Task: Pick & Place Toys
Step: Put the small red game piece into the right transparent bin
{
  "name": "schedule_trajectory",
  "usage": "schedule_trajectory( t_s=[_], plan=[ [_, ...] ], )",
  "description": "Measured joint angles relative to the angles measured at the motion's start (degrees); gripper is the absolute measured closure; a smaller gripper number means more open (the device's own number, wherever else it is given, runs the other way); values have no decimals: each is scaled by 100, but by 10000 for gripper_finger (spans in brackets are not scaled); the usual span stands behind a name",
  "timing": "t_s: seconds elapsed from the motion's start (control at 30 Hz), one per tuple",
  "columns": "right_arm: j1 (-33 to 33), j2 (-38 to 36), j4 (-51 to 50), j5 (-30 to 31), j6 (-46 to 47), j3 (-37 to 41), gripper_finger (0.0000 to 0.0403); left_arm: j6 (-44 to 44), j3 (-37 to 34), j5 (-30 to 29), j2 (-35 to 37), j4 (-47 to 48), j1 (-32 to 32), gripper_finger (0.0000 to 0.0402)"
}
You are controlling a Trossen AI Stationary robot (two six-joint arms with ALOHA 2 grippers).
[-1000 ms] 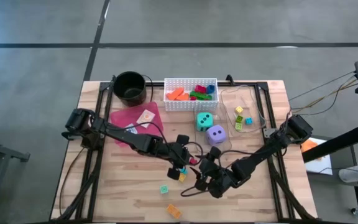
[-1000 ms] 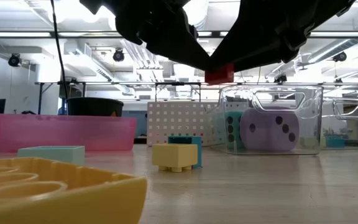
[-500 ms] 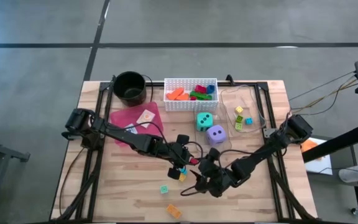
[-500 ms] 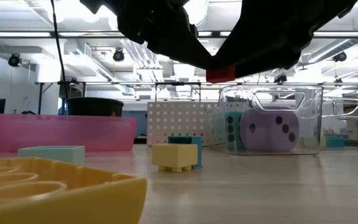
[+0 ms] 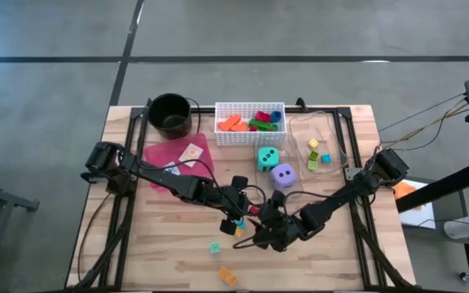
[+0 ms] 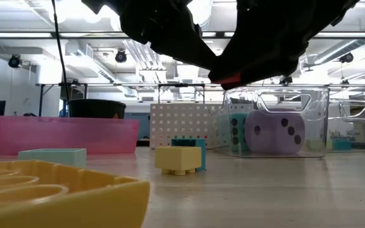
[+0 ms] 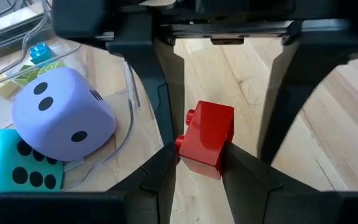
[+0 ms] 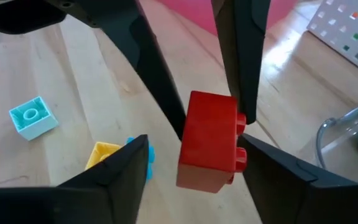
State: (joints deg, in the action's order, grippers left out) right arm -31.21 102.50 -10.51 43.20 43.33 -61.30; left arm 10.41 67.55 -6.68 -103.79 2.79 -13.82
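Observation:
A red block [image 7: 207,140] hangs above the middle of the table, with my left gripper [image 5: 247,213] shut on it. My right gripper [image 5: 262,223] comes from the table's right. It is open, with one finger [image 8: 120,171] well off the block and the other [image 8: 269,168] beside the block's studs [image 8: 240,155]. In the low view the red block [image 6: 230,80] shows only partly under the grippers. A teal die [image 5: 268,159] and a purple die [image 5: 282,175] rest in a clear container. A yellow block [image 5: 237,231] lies on the table below the grippers. My left gripper pinches the red block by two opposite sides [image 7: 190,157] between its two fingers. The fingers slant down from the table's left. The block is lifted clear of the table and tilted, its studs to one side. My right gripper: I cannot tell whether its finger next to the studs touches the block.
A white basket [image 5: 251,137] with several blocks stands at the far edge, a black pot [image 5: 170,114] left of it and a clear container [image 5: 320,150] right of it. A pink tray [image 5: 177,159] lies far left. A teal block [image 5: 216,247] and an orange block [image 5: 227,277] lie near the front.
My right gripper has turned at the wrist and shifted a little toward the table's left and the red block. In the low view it now hides more of the block. My left gripper and the block have kept still.

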Motion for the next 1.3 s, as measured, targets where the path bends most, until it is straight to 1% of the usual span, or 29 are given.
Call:
schedule_trajectory(
  t_s=[0.23,0.37,0.5,0.63,1.3],
  plan=[
    [27,0,-2,-18,2,0,236,0,0,2,0,2,0,280],
    [30,0,-4,-18,3,2,265,0,0,12,0,4,0,280],
    [30,0,-4,-16,16,2,286,0,4,17,0,2,0,280],
    [32,0,-2,-16,24,2,292,0,2,17,0,2,0,280],
    [49,0,3,-20,68,2,295,-2,2,0,0,6,-13,280]
  ],
)
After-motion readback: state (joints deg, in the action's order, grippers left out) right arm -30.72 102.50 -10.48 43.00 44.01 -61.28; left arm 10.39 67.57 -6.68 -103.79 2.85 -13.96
